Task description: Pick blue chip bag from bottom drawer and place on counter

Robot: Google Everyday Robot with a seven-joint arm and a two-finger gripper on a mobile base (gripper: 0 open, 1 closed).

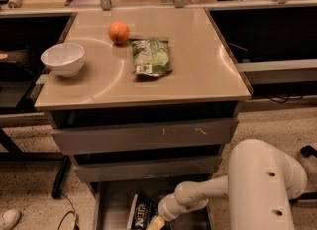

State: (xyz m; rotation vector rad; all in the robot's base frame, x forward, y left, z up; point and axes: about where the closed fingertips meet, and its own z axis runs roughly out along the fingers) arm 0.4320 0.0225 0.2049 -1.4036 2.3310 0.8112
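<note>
The bottom drawer [113, 209] stands pulled open at the foot of the grey cabinet, at the bottom edge of the camera view. The blue chip bag [142, 214] lies in it, dark with white lettering, partly cut off by the frame edge. My gripper [156, 221] reaches down into the drawer on the white arm [208, 194] and sits right beside the bag's right edge, mostly cut off at the frame bottom. The counter [198, 70] is the glossy beige top above the drawers.
On the counter lie a green-and-white snack bag [151, 57], an orange [119, 31] and a white bowl [63, 58]. Two shut grey drawers [143, 135] sit above the open one. Dark shelving flanks the cabinet. A cable [69, 214] trails on the floor at left.
</note>
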